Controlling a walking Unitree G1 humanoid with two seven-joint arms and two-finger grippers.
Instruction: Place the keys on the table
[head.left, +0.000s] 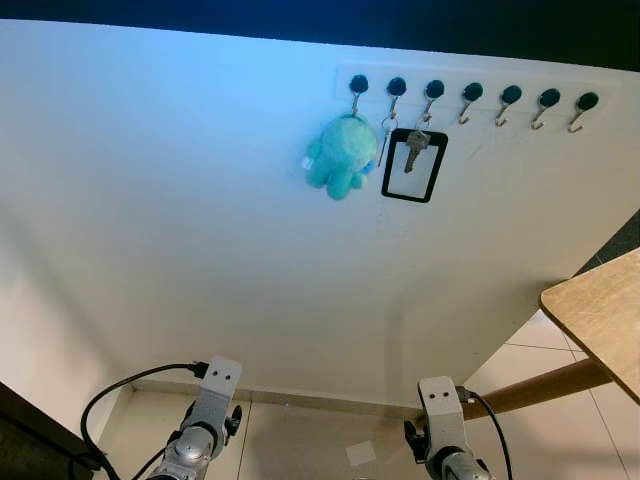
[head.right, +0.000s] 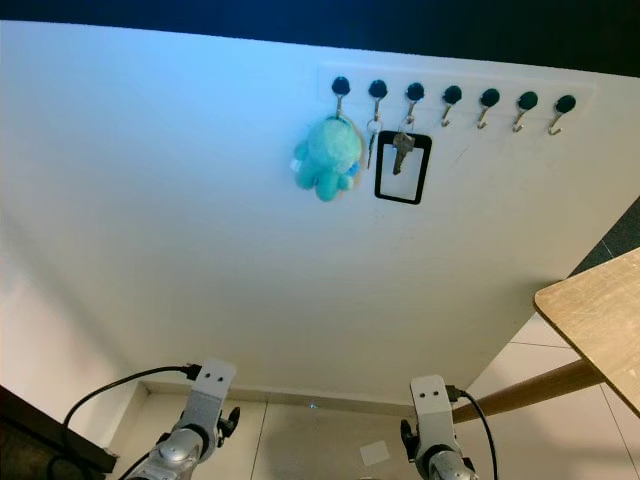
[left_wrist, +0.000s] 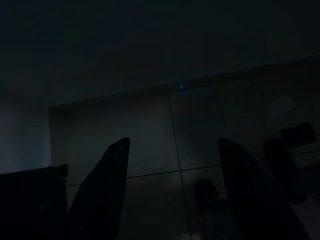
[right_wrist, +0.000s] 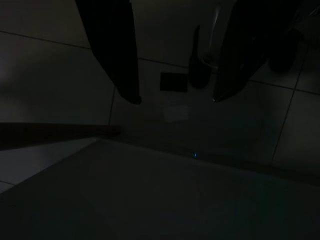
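Keys (head.left: 414, 149) hung from the third hook of a hook rail (head.left: 470, 95) in the upper right of the frame, just right of a teal plush (head.left: 343, 153) on the first hook, with a black rectangular tag (head.left: 413, 166) behind the key. A thin key ring (head.left: 386, 128) dangled from the second hook between them. All of it sat on a white wall (head.left: 200, 200).

The table (head.left: 600, 310), a light wooden top, jutted in at the right edge, lower than the hooks and well apart from them. Nothing could be seen lying on the part in view.

Both arms hung low at the bottom of the frame, over the tiled floor (head.left: 330, 440). The left pincer (left_wrist: 172, 190) stood wide apart with nothing between its fingers, pointing at the dark floor. The right pincer (right_wrist: 175, 97) was likewise spread and empty above the tiles.

By my judgement the task had barely begun: the keys were on their hook and neither arm was raised. What was left was the reach up to the rail, the lift off the hook, the turn toward the table and the set-down.
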